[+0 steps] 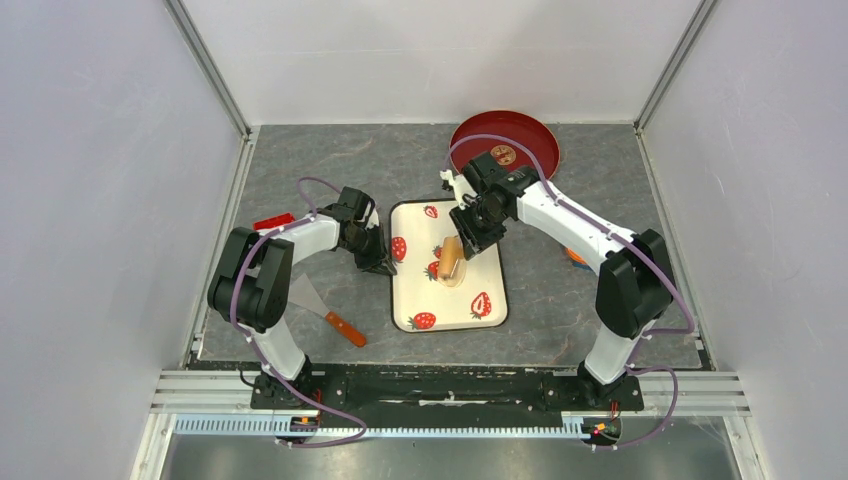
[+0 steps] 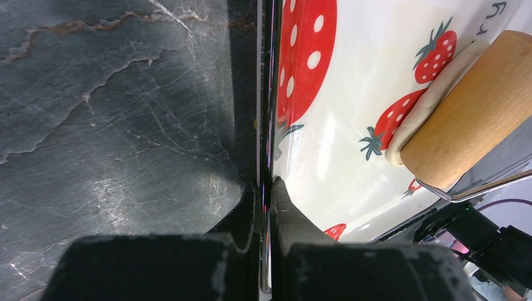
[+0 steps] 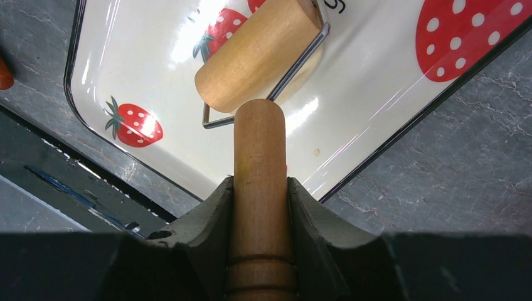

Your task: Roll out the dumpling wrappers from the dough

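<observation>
A white strawberry-print tray [image 1: 420, 285] lies on the grey table. On it sits a pale cream piece of dough [image 1: 453, 279], flattened like a dumpling wrapper and mostly hidden under a wooden roller [image 1: 452, 258]. My right gripper [image 3: 260, 182] is shut on the roller's wooden handle [image 3: 258, 144]. The barrel [image 3: 257, 56] rests on the dough [image 3: 307, 72]. My left gripper [image 2: 266, 185] is shut on the tray's left rim [image 2: 266, 94], one finger outside and one inside. From there the dough [image 2: 433, 100] shows beside the barrel [image 2: 477, 106].
A red plate [image 1: 530, 135] with a gold-brown emblem [image 1: 503, 154] stands at the back, behind the right arm. A metal scraper with an orange handle [image 1: 335, 320] lies left of the tray. A small red object [image 1: 273, 221] sits far left, and an orange one [image 1: 575, 257] right of the tray.
</observation>
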Robot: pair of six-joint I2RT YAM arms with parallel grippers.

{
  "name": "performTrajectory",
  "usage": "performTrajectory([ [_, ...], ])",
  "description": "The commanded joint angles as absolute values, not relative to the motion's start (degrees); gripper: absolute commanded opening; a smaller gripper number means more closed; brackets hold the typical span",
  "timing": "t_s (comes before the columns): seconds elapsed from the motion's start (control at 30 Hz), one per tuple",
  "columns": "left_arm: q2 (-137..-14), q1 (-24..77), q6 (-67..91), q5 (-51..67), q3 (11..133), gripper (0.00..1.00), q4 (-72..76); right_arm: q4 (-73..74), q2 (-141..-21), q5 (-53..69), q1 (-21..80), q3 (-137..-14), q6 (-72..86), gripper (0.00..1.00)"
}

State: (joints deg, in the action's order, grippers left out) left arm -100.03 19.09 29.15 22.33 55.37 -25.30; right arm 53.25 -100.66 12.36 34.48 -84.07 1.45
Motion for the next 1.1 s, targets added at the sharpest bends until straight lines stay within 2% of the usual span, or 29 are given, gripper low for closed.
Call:
performTrajectory([
  [0.0, -102.96, 20.79, 27.02, 17.18, 54.67, 0.02, -25.58, 55.53, -98.77, 13.62, 34.98, -85.27, 0.46, 0.00],
  [0.37, -103.27, 21.25, 27.14, 17.15, 54.84, 0.02, -25.58, 58.38, -100.10, 15.48, 34.98, -91.67, 0.53, 0.00],
  [0.8, -103.45, 21.42, 26.94, 17.31, 55.33, 0.02, -25.57, 54.04, -101.82, 14.45, 34.98, -86.70, 0.52, 0.00],
  [1.07, -103.52, 21.44, 26.88, 17.16, 55.59, 0.02, -25.84, 55.05, -102.98, 9.66, 35.33, -83.95, 0.50, 0.00],
])
